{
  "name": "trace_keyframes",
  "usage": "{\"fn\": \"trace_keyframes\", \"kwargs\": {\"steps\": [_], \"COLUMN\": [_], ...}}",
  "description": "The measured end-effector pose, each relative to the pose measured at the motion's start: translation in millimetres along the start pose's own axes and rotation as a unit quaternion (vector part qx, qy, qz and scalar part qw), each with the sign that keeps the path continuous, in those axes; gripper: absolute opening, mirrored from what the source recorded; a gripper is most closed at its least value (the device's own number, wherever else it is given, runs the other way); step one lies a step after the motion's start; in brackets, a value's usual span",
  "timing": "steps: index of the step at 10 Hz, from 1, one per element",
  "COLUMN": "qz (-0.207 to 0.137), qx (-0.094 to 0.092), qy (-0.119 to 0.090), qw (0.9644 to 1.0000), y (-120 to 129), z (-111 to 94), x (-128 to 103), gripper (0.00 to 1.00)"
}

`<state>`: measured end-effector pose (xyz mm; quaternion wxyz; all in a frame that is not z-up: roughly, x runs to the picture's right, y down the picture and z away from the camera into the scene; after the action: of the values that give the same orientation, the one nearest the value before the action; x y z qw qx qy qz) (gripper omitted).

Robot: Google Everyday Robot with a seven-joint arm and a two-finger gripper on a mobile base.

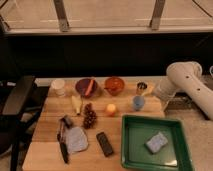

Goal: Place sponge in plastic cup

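The sponge (156,142), a small blue-grey block, lies in the green tray (131,150) at the front right of the wooden table. The plastic cup (138,102), short and light blue, stands upright just behind the tray's back edge. The white arm comes in from the right. Its gripper (159,94) is at the table's right edge, to the right of the plastic cup and next to a small dark metal cup (142,87). It is well behind the sponge and holds nothing that I can see.
On the table stand a white cup (58,86), a dark bowl with a carrot (86,86), an orange bowl (114,85), a banana (76,104), grapes (90,117), an orange (111,109), a grey cloth (76,140), a knife (62,145) and a black block (104,144). A dark chair (17,97) stands at the left.
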<state>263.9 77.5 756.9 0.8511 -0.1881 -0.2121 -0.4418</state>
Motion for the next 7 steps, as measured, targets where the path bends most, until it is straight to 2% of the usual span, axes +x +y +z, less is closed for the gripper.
{"fn": "trace_keyframes", "kwargs": {"steps": [2,4,7], "qz": [0.0,0.01,0.038], "qx": [-0.023,-0.05,-0.069], "qy": [-0.003,-0.017,-0.038], "qw": [0.9997,0.9985,0.9962], "y": [10.7,33.8,56.8], "z": [6.7,18.7,31.0], "x": [-10.0,-34.1,-60.1], "gripper": [0.73,0.73,0.73]}}
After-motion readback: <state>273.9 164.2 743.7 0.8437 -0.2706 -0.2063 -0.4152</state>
